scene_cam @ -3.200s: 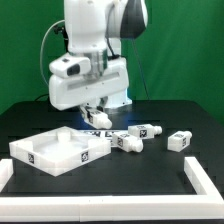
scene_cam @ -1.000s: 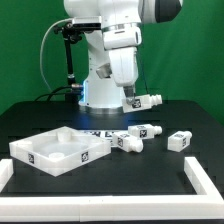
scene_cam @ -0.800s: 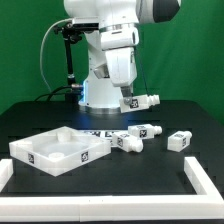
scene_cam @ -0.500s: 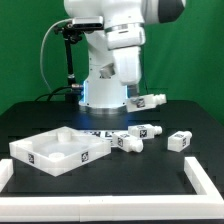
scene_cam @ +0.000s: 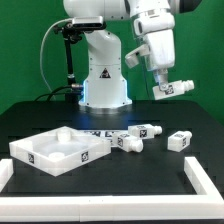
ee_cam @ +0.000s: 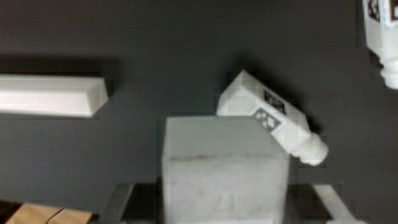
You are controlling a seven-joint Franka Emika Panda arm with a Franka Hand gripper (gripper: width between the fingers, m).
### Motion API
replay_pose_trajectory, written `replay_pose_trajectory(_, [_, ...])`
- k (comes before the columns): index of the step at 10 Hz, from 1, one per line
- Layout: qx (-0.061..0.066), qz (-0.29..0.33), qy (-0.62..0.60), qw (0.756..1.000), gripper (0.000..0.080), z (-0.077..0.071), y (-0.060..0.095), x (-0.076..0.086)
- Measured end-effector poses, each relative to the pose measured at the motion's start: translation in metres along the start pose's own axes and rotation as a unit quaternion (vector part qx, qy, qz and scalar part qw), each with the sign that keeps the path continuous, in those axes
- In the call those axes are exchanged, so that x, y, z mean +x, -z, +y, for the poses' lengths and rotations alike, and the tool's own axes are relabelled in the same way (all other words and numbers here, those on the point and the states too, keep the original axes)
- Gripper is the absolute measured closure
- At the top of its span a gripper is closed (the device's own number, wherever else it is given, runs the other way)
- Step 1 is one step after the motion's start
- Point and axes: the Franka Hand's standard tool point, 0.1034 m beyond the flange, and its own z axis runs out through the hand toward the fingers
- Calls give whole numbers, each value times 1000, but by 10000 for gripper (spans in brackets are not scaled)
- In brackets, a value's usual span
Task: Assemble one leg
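The leg (scene_cam: 178,88) has swung from centre up to two o'clock in my exterior view, pincer (scene_cam: 165,91) clenched on it, well above the worktop (scene_cam: 120,185). Wrist view: it fills six o'clock, so I judge the carry is underway.

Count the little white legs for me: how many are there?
4. One leg is held aloft by the gripper. Three lie on the table: two together beside the panel, one at the exterior view's right. None seems hidden.
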Motion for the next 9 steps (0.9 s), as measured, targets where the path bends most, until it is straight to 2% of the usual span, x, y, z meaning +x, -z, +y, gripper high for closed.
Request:
replay_pose_trajectory(1, [9, 5, -2, 1000, 515, 1, 0, -4])
replay_pose_trajectory(2, [45, 24, -26, 998, 515, 0, 4, -14])
replay_pose_trajectory(3, [33, 17, -35, 999, 515, 6, 4, -19])
replay_pose_trajectory(4, [34, 16, -31, 999, 515, 4, 3, -17])
replay_pose_trajectory(5, [34, 15, -36, 999, 515, 5, 3, -23])
replay_pose_trajectory(6, [58, -1, -28, 998, 515, 2, 3, -55])
replay_pose_trajectory(7, [61, -16, -37, 997, 515, 1, 3, -84])
replay_pose_trajectory(8, [68, -25, -44, 996, 515, -7, 1, -102])
replay_pose_trajectory(9, [60, -31, -44, 997, 515, -12, -3, -119])
